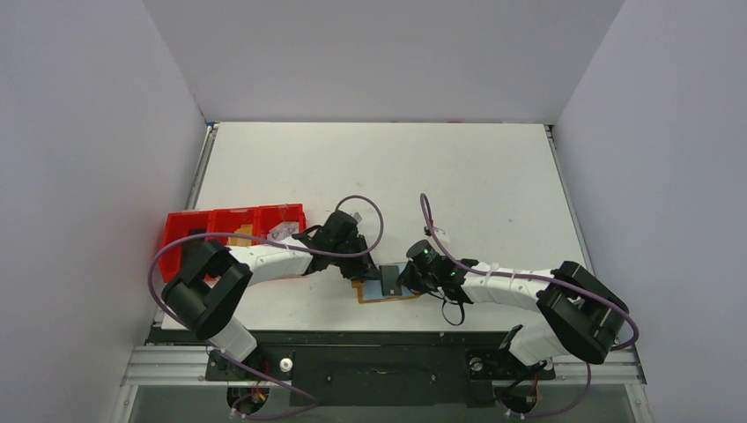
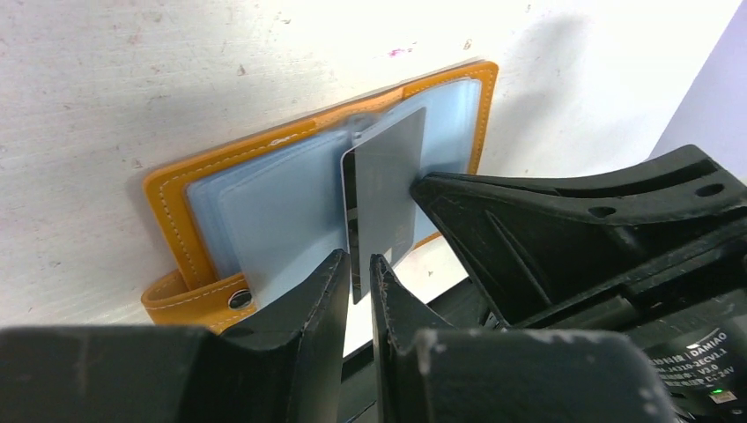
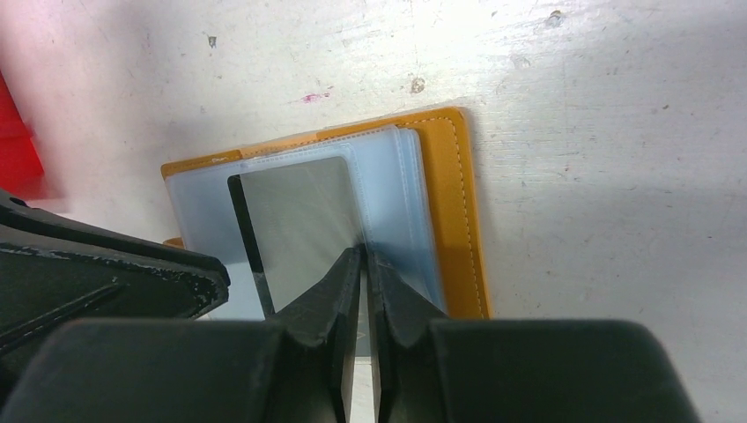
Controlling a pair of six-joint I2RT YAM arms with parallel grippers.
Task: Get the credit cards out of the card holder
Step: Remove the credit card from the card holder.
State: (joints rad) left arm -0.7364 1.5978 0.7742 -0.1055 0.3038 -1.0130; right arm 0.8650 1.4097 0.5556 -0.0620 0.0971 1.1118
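On the left side of the white table (image 1: 396,167), a red tray (image 1: 189,217) with compartments is seen, well apart from the work in the middle. The left gripper (image 2: 358,261) is reached out to the card holder (image 2: 172,211), which is laid open and flat on the table near the front edge, between the 2 grippers. The holder's orange-brown cover faces down, and its pale blue plastic sleeves (image 2: 282,220) are turned upward.

1 grey credit card (image 2: 388,194) is raised on its edge above the sleeves and tilted. Its lower edge is between the 2 fingers of the left gripper, which are slightly open and not yet closed on it. More cards cannot be made out in the sleeves.

From the right, the right gripper (image 3: 364,253) is brought against the other side edge of the same card (image 3: 299,220). Its fingers are closed to a narrow slit just where the card meets the sleeves. Whether the card or a sleeve is pinched there cannot be told. In the top view, both grippers (image 1: 363,269) (image 1: 407,280) are seen just beside each other over the holder (image 1: 363,289).
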